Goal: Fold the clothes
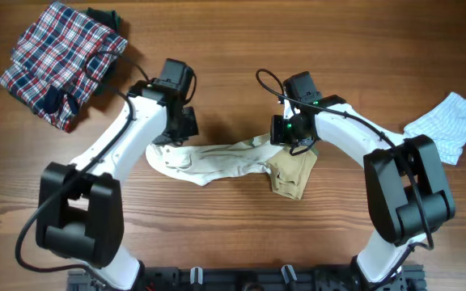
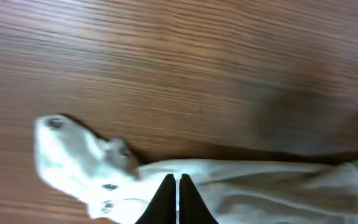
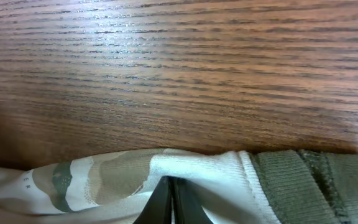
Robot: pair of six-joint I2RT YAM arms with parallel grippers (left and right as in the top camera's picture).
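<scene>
Two white robot arms reach in from the lower edge of the overhead frame and meet over a cream-white top [image 1: 217,162]. The top lies rumpled and drawn out lengthwise at the centre of the wooden surface [image 1: 233,48].

The left gripper [image 1: 186,133], at centre left, is closed. Its black fingertips are pinched together above the top's upper edge, near the end that carries small metal snaps [image 2: 109,186]. Its wrist camera shows the two tips meeting above the pale cloth at the bottom of the frame, with the snap end trailing off toward the lower left.

The right gripper [image 1: 296,141], at centre right, is closed on the garment's other end. Its wrist camera shows the tips pressed together into white cloth printed with tan and grey-green patches, just left of a ribbed olive edge [image 3: 291,180]. Below the right gripper in the overhead view, a tan-beige sleeve part [image 1: 291,174] lies flat on the wood, pointing toward the bottom of the frame.

A pale blue striped garment [image 1: 451,121] lies crumpled at the far right, well apart from the top and beside the right arm's elbow. A red, white and navy plaid garment [image 1: 59,61] sits in a heap in the upper left corner. A dark green item [image 1: 103,16] shows just behind it at the top edge.
</scene>
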